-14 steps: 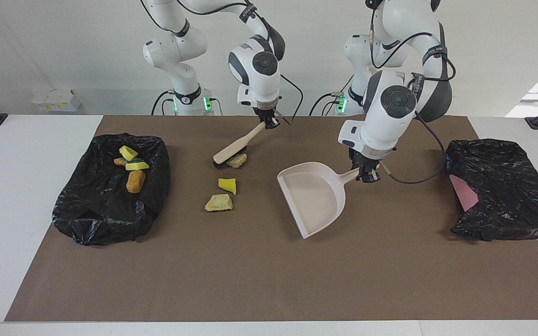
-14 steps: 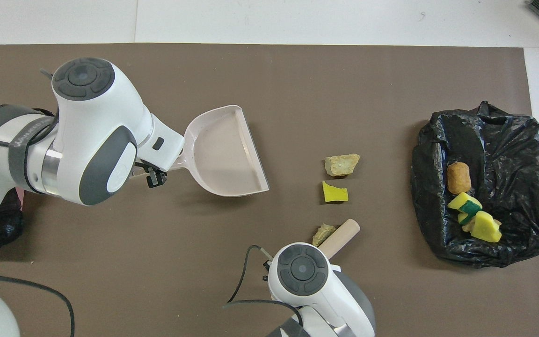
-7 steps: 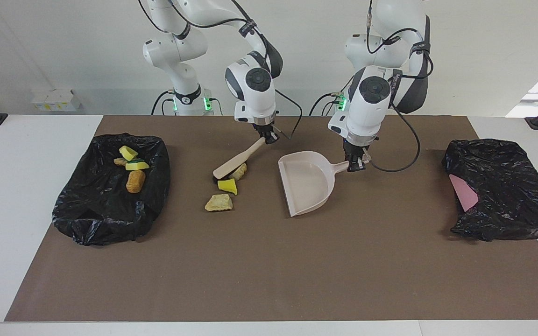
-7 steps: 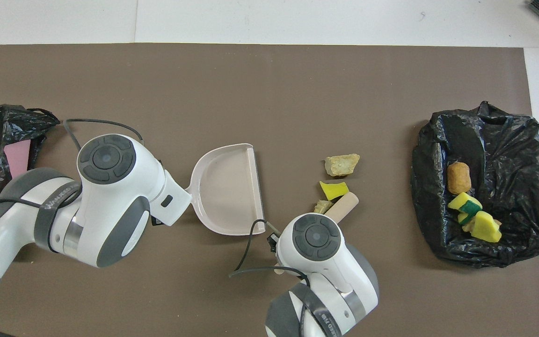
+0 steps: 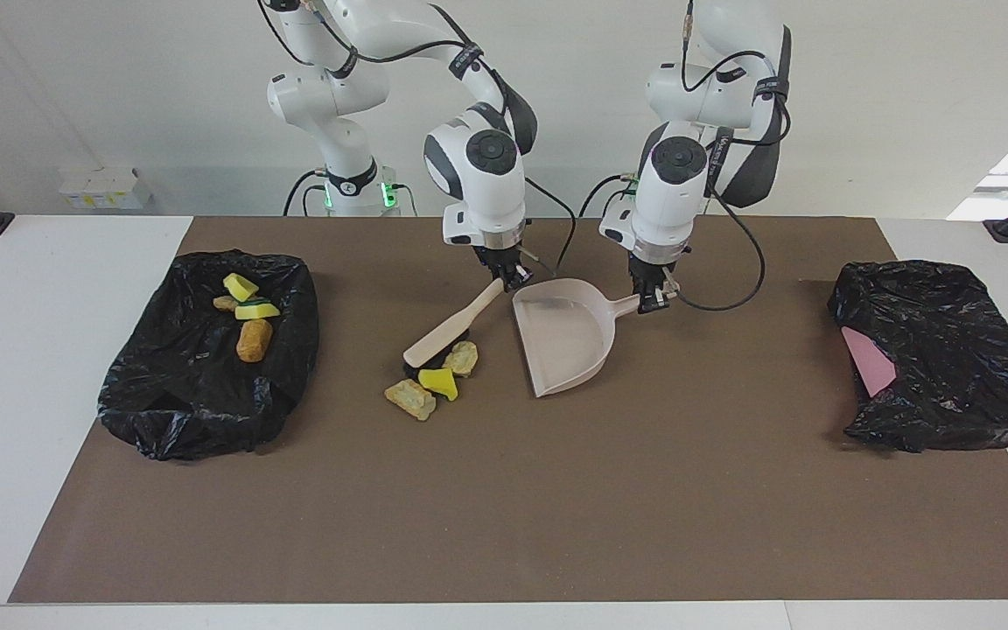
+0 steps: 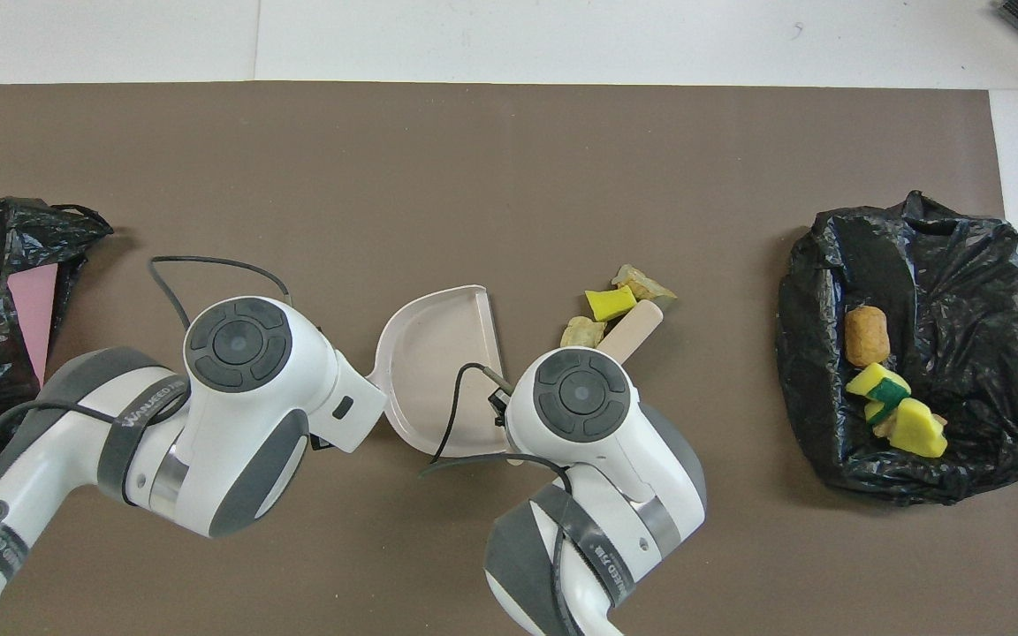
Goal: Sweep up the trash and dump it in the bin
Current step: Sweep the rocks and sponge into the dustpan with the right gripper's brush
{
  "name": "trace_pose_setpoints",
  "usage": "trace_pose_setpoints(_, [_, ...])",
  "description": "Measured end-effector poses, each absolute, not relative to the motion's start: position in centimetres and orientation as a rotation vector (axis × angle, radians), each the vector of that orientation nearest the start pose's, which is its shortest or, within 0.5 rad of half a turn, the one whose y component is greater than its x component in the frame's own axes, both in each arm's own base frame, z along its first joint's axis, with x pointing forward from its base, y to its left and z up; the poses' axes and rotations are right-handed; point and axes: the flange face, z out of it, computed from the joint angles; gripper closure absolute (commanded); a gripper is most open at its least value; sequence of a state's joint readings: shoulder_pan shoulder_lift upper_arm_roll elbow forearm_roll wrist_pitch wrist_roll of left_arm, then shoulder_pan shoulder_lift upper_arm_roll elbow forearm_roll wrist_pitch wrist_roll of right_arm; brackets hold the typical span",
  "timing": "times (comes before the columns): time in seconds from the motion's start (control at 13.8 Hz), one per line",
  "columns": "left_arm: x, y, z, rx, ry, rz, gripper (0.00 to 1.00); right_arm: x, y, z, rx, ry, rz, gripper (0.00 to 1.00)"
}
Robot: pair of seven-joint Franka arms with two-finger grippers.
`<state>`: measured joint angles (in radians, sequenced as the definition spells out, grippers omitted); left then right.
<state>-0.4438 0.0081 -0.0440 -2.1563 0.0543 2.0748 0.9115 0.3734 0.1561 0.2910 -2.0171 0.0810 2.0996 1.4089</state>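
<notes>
Right gripper [image 5: 504, 273] clamped on the brush [image 5: 451, 331] handle, left gripper [image 5: 653, 296] clamped on the dustpan [image 5: 565, 337] handle, pan tilted with its open edge facing the pile. Three loose trash bits sit bunched at the brush head: tan chunk [image 5: 463, 357], yellow sponge [image 5: 438, 381], second tan chunk [image 5: 410, 398]. In the facing view they lie at about 8 o'clock from the pan mouth, near but not in it. More trash already in the black bag [image 5: 206, 350] at the right arm's end; second black bag [image 5: 933, 350] at the left arm's end.

Step in hand, I'd say: sweeping bits toward the pan. To do it well: get the pan lip flat on the mat, mouth squared to the pile, then brush around so bristles push toward 3 o'clock in the facing view. Short low strokes; chunks look likely to roll, sponge light enough to skip under the lip
</notes>
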Motion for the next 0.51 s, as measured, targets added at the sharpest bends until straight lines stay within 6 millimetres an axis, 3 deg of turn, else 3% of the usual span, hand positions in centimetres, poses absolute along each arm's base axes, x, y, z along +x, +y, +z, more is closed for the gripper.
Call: trace_pose_setpoints(0.51, [46.6, -24.6, 38.3, -2.415, 1.959, 0.165, 1.00, 44.5, 33.6, 39.3, -3.163, 0.902, 0.202, 1.00])
